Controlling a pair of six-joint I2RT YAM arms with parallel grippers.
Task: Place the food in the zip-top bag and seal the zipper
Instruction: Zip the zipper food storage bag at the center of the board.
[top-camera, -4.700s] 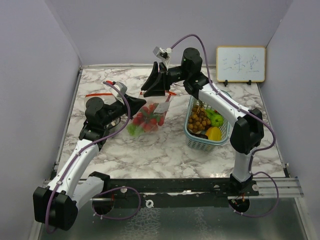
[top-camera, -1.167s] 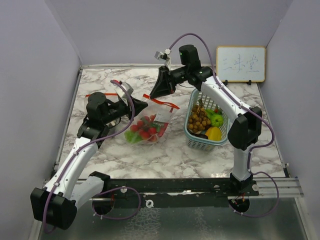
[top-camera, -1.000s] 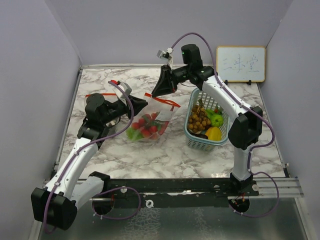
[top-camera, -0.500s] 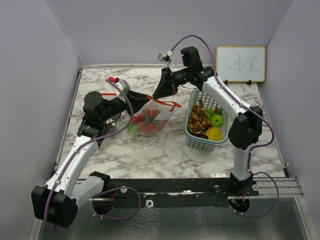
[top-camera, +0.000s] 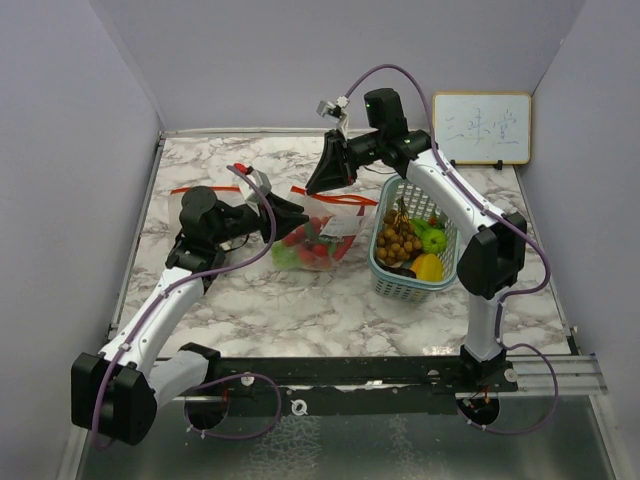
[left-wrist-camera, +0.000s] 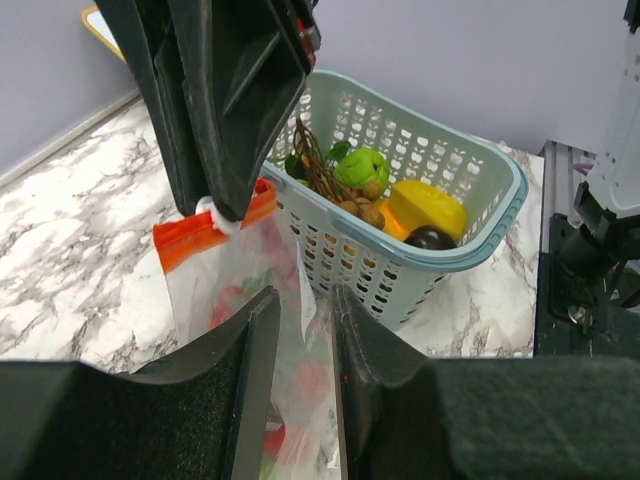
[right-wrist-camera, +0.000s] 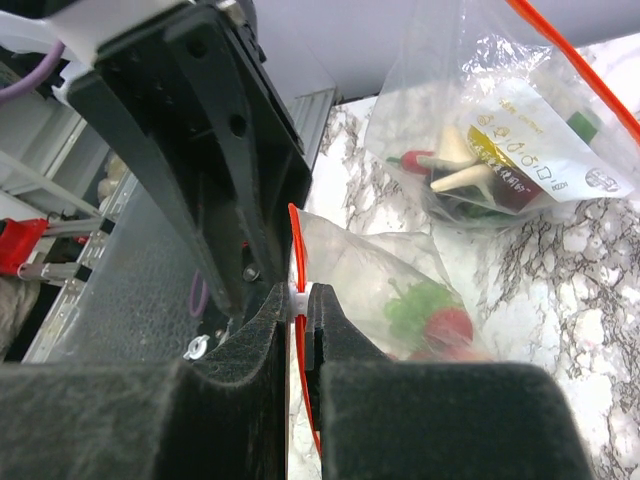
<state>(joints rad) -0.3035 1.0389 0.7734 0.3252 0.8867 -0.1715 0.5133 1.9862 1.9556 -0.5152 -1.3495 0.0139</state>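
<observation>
The zip-top bag (top-camera: 338, 228) hangs between my grippers, just left of the teal basket (top-camera: 385, 275). Red and green food (top-camera: 310, 250) lies inside it. My right gripper (top-camera: 318, 185) is shut on the white slider of the orange-red zipper (right-wrist-camera: 296, 250), pinched between its fingertips in the right wrist view (right-wrist-camera: 302, 295). My left gripper (top-camera: 298, 213) is part open by the bag's left side, holding nothing; in the left wrist view (left-wrist-camera: 303, 300) the clear plastic (left-wrist-camera: 240, 290) sits between its narrowly spaced fingers. More food stays in the basket (left-wrist-camera: 480, 255): a yellow pepper (top-camera: 427, 266), brown grapes (top-camera: 398, 240), green pieces (left-wrist-camera: 362, 165).
A second clear bag (right-wrist-camera: 500, 130) with items lies on the marble behind; its red strip (top-camera: 192, 189) shows at the back left. A small whiteboard (top-camera: 481, 128) leans on the back wall. Walls close in both sides.
My left gripper has moved right and the bag has shifted right too, toward the basket. My right gripper stays high at the bag's mouth, still pinching the zipper.
</observation>
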